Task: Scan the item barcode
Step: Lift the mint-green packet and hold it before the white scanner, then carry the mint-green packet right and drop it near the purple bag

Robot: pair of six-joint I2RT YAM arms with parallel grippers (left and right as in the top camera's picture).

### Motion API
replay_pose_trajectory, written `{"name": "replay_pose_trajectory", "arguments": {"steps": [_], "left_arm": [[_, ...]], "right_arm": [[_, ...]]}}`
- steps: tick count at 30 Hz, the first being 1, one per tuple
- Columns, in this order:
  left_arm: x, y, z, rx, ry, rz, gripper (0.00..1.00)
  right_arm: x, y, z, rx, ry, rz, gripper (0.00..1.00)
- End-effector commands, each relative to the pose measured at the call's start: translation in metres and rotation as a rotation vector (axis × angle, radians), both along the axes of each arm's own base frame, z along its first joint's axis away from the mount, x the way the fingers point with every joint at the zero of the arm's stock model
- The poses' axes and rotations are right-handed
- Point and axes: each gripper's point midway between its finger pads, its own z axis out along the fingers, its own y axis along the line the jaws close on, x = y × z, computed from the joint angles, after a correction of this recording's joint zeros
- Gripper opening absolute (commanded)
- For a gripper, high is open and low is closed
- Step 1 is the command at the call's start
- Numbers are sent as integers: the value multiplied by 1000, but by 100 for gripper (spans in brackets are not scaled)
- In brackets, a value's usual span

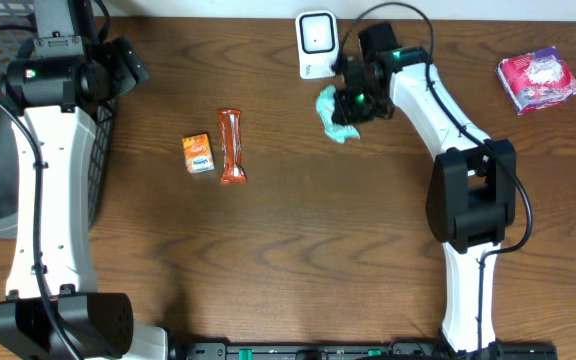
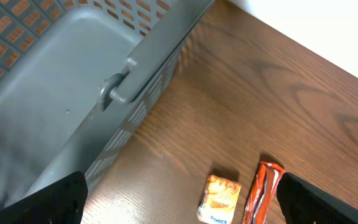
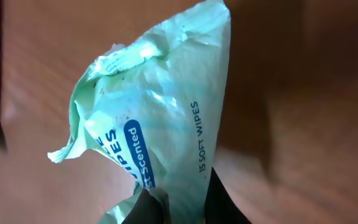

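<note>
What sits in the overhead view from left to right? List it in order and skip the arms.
basket → small orange box → orange snack bar → white scanner → green wipes pack → pink packet

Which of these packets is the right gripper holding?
The mint-green wipes pack, pinched by the right gripper; the orange box, orange bar and pink pack lie untouched.
</note>
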Motion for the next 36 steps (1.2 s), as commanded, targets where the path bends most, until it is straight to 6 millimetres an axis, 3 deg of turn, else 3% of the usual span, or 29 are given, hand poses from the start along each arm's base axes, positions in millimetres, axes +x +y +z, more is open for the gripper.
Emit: {"name": "replay_pose_trajectory", "arguments": {"steps": [1,5,10,15,19,26,30,36], "left_arm": [[-4,9,8,12,-17,34,98],[-4,9,8,12,-17,34,98],[-4,9,8,12,-17,34,98],[-4,9,8,12,-17,34,98],[-4,9,8,12,-17,34,98],[-4,9,8,12,-17,34,98],[-4,9,8,12,-17,34,98],[-4,9,8,13,-17,35,98]], "right_arm": [[36,8,35,28,-136,-135,1],[77,23,64,111,-323,-187,1],[114,17,92,95,-514,-316,1],[127,30,106,135,-601,-326,1],[131,41,102,153,-620,-320,1],[135,34,96,105,-635,-356,1],[137,16,108,83,-651,-393,1],[133,-65,128,-90,-643,-557,1]]}}
